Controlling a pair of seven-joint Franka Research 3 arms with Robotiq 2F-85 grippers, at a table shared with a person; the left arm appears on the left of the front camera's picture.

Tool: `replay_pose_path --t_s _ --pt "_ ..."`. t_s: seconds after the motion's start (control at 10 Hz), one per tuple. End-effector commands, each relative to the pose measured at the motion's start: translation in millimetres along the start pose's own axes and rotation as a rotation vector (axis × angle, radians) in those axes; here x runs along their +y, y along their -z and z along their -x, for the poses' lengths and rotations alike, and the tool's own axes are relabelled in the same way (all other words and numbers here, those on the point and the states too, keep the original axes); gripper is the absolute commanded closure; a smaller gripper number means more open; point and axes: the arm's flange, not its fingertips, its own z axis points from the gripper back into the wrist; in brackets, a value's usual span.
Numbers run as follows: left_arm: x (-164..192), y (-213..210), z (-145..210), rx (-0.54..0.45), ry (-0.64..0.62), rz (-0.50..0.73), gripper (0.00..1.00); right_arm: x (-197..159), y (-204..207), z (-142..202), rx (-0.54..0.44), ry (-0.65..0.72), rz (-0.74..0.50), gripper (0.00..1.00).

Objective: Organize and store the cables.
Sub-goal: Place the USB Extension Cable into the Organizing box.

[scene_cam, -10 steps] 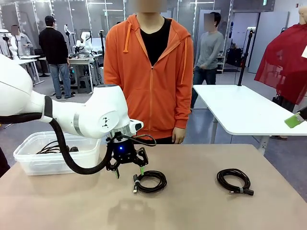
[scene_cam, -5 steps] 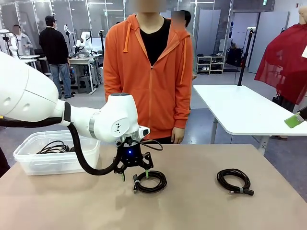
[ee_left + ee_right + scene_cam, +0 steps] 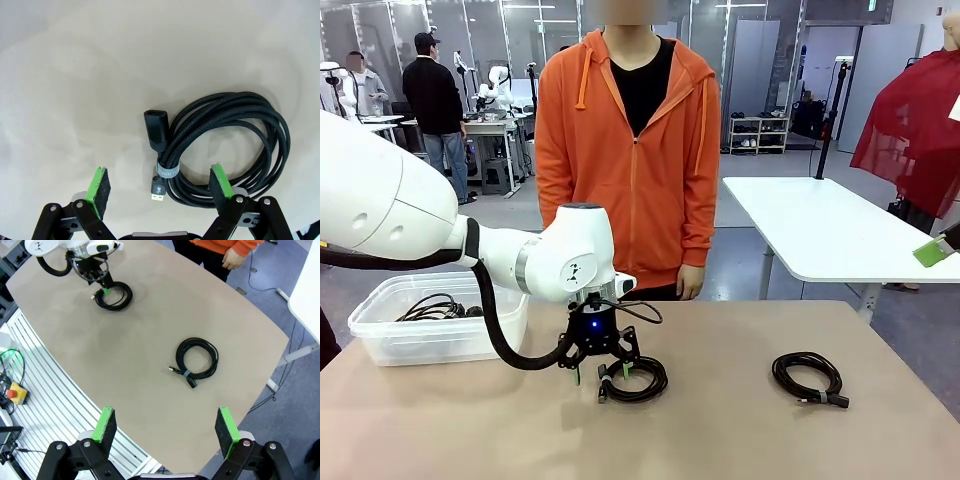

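Hanging low over the tabletop (image 3: 740, 430): left tool (image 3: 601, 372), fingers pointing down, jaws spread wide and empty. Green pads (image 3: 98, 190) stand well apart in the left wrist view, with pale tabletop beyond them.

Item, first coiled cable (image 3: 638, 379): thin black braided cord wound in a loose flat ring, lying on the tabletop directly under the left tool.
- A grey strap (image 3: 166, 170) binds the turns at one spot, and that spot lies between the two pads.
- A silver-tipped plug (image 3: 157, 192) lies just beside the strap, also between the pads.
- A chunky black connector end (image 3: 156, 131) points away, ahead of the tool.
- The bulk of the ring lies ahead of the tool and toward one pad. That pad overlaps the ring's edge in the wrist view; whether they touch cannot be told.

Item, second coiled cable (image 3: 808, 378): black, wound in the same loose ring, flat on the tabletop. It lies well apart from the left tool, on the side toward the right arm. In the right wrist view it lies far ahead of the right tool (image 3: 165, 432).

Item, right tool: jaws spread wide and empty, held high above the tabletop's near edge.

Item, clear plastic bin (image 3: 380, 318): at the tabletop's corner, well apart from the left tool on the side away from the second coil. Black cords (image 3: 432, 306) lie inside.

Item, person in an orange hooded jacket (image 3: 630, 170): standing at the far edge beyond the left tool, one hand (image 3: 692, 285) hanging at the side.
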Motion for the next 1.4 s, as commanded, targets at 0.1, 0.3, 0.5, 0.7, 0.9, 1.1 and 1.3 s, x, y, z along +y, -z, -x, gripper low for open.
replay_pose_path --t_s 0.1,0.3,0.5,0.7,0.9,1.1,1.3 --pt "-4.1 5.4 -8.6 -0.017 -0.018 -0.060 0.00 -0.3 0.1 0.0 0.003 -0.004 0.003 0.00" --pt "-4.7 7.8 -9.0 -0.022 -0.014 -0.069 0.00 -0.3 0.1 0.0 0.003 -0.004 0.003 0.00" --pt "-6.5 8.4 -7.8 -0.006 -0.007 -0.077 0.18 -0.3 0.1 0.0 0.003 -0.004 0.003 0.00" --pt "-5.6 4.7 -3.5 -0.011 -0.016 -0.092 0.72 -0.3 0.1 0.0 0.003 -0.004 0.003 0.00" --pt "-8.0 2.6 -0.6 -0.004 -0.018 -0.099 1.00 -0.3 0.1 0.0 0.003 -0.004 0.003 0.00" --pt "-7.9 1.6 1.7 -0.001 -0.023 -0.100 0.91 -0.3 0.1 0.0 0.003 -0.004 0.003 0.00" --pt "-8.2 2.3 0.9 -0.004 -0.017 -0.100 1.00 -0.3 0.1 0.0 0.003 -0.004 0.003 0.00"
